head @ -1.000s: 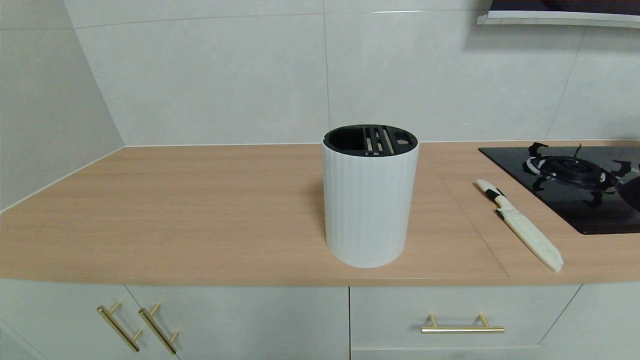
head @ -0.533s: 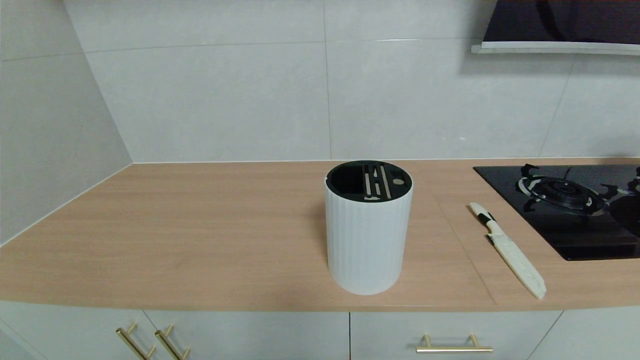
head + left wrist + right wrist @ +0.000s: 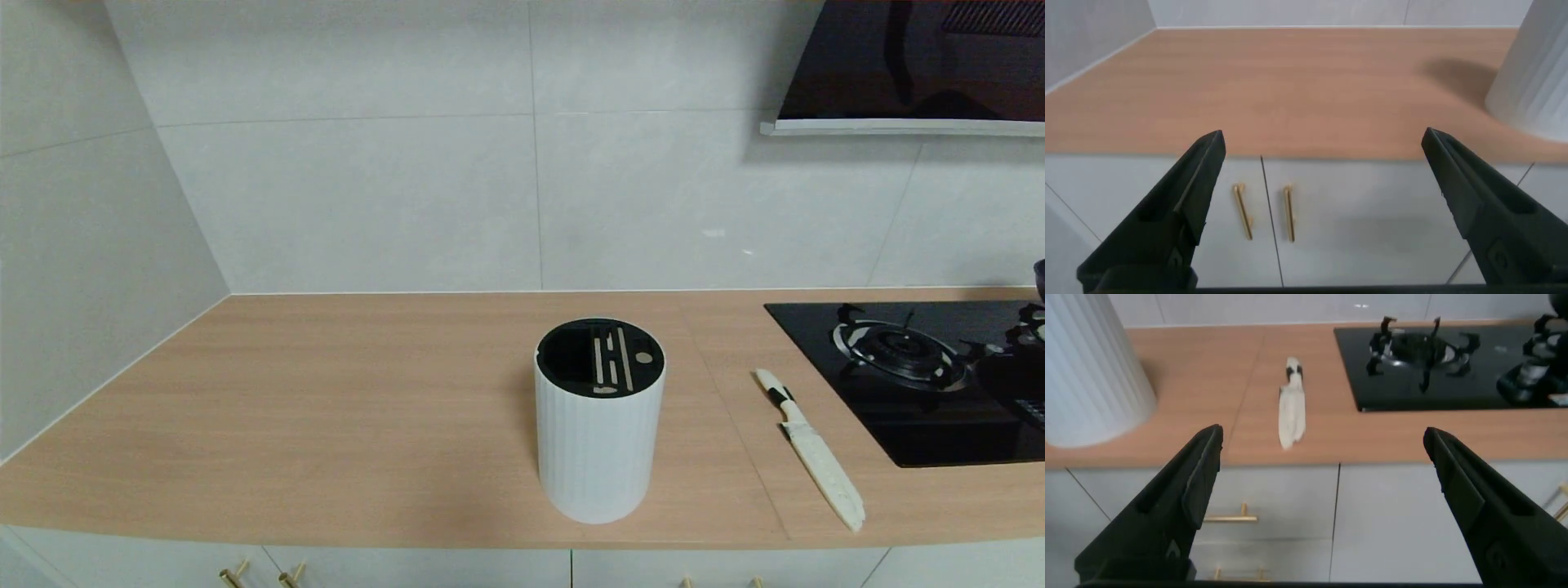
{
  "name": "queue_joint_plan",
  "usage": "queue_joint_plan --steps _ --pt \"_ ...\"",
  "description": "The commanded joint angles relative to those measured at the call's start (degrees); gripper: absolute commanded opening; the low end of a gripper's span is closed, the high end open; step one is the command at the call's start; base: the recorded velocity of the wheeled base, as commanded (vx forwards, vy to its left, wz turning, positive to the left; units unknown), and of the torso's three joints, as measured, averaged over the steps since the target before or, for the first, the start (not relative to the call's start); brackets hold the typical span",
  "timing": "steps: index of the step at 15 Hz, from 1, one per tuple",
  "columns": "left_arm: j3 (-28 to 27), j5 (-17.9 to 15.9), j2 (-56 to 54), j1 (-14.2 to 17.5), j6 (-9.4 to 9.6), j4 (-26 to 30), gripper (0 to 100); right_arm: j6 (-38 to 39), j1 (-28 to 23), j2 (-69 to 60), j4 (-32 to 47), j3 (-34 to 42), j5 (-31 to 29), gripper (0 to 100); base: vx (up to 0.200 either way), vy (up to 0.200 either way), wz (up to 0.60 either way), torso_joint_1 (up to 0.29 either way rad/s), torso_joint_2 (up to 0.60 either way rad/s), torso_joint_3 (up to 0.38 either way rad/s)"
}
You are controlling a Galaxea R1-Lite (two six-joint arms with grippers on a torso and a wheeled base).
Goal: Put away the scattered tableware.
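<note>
Since nothing is gripped and the knife [image 3: 808, 449] lies loose on the counter [image 3: 326, 408], I judge the task to be at its first step, the approach. In the head view the knife lies flat between the upright white holder [image 3: 598, 441] and the stove [image 3: 898, 359], apart from both, with its handle toward the wall and its blade toward the counter's front edge. The holder's black top shows narrow slots.

In the left wrist view, the left gripper [image 3: 1321, 140] has its fingers spread wide and empty, facing the cabinet doors [image 3: 1372, 220] below the counter edge. The holder [image 3: 1535, 73] stands off to one side.

In the right wrist view, the right gripper [image 3: 1323, 439] is likewise spread and empty. The knife [image 3: 1292, 416] shows in the gap between its fingers but well beyond them, blade end nearer. The next move probably calls for this arm to reach over the blade and close on the handle at the far end.
</note>
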Motion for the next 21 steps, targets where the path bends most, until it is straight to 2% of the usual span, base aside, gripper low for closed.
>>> queue_joint_plan --steps 1,9,21 --pt "0.00 0.04 0.01 -0.05 -0.01 -0.04 100 -0.01 0.01 0.07 0.00 0.00 -0.02 100 0.000 0.000 0.00 0.286 -0.62 -0.325" --pt "0.00 0.04 0.01 0.04 -0.01 -0.04 100 -0.01 0.01 0.07 0.00 0.00 -0.02 100 0.000 0.000 0.00 0.207 -0.42 -0.217" --pt "0.00 0.04 0.01 0.04 -0.01 -0.04 100 -0.28 0.01 0.07 -1.32 -1.58 0.86 100 0.000 0.000 0.00 0.003 0.00 -0.002"
